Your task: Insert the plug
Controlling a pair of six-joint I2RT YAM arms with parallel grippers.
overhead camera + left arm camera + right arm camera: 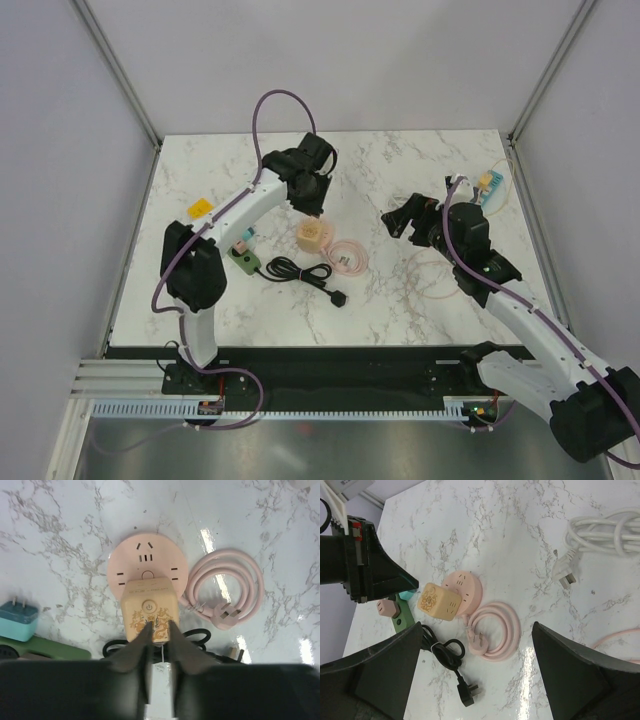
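Note:
A yellow cube adapter point(149, 611) stands plugged into the round pink power strip point(147, 565). Both also show in the right wrist view, the cube point(439, 601) on the strip point(467, 586), and the cube point(311, 237) shows from the top. My left gripper point(159, 626) hovers just above the cube, its fingers nearly together with a narrow slit, holding nothing; from the top it point(312, 200) is just behind the cube. My right gripper point(398, 218) is wide open and empty, to the right of the cube. The strip's pink cable coil and plug point(492, 630) lie loose on the table.
A black cable point(298, 270) with its plug point(470, 692) lies in front of the cube. A green strip point(402, 620) holds a pink adapter, and a teal one lies beside it. A white cable point(605, 530) lies far right. An orange item point(200, 208) is at the left.

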